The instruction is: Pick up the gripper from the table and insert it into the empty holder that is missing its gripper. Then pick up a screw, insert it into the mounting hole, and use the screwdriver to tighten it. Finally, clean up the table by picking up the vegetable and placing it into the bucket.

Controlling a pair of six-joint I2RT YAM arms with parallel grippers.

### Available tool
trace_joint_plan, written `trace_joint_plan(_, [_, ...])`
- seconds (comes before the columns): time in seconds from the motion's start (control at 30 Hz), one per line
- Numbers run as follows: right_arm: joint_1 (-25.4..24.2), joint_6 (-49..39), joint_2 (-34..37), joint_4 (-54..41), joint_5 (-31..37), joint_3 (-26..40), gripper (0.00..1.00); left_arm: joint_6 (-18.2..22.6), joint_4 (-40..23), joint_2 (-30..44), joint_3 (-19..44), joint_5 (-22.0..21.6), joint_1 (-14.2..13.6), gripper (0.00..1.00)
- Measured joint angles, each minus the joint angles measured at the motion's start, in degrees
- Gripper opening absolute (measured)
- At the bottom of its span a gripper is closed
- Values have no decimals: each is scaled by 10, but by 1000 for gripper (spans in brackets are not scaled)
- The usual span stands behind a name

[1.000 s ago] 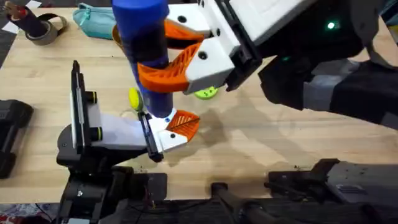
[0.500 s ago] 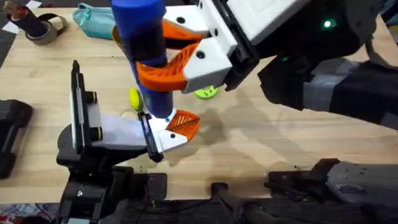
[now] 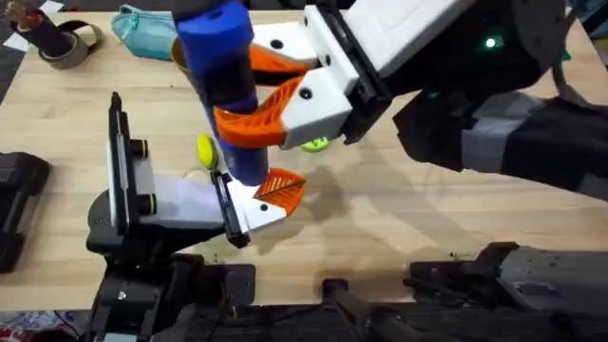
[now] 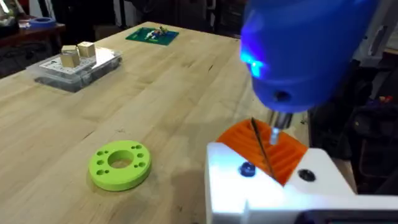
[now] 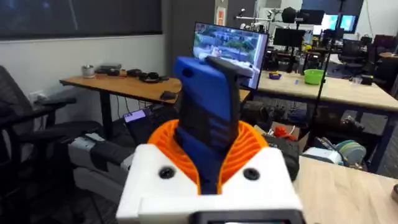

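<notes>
My right gripper (image 3: 255,93) is shut on the blue screwdriver (image 3: 226,81), holding it upright, tip down; it also grips the screwdriver (image 5: 205,118) in the right wrist view. The thin dark tip (image 4: 262,148) comes down onto the white, orange-padded left gripper (image 4: 267,168), beside a dark screw head (image 4: 247,169). From above, the left gripper (image 3: 271,195) lies under the screwdriver. The yellow vegetable (image 3: 204,149) lies on the table just behind it. A sliver of the yellow-brown bucket (image 3: 177,52) shows behind the screwdriver.
A lime-green ring (image 3: 315,143) with holes lies right of the screwdriver. A teal pouch (image 3: 142,27) and a tape roll (image 3: 66,43) sit at the back left. A black device (image 3: 19,204) is at the left edge. A clear box (image 4: 78,65) holds wooden cubes.
The right gripper and the screwdriver have dropped slightly and tilted a little. The left arm has not moved.
</notes>
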Motion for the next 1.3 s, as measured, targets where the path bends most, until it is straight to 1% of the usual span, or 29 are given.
trace_joint_plan(0.3, [0,-23,0,-30,0,0,106,0,0,0,0,0,0,9])
trace_joint_plan(0.7, [0,-29,18,-32,0,-1,105,0,0,0,0,0,0,9])
trace_joint_plan(1.3, [0,-33,18,-31,0,-1,106,0,0,0,0,0,0,9])
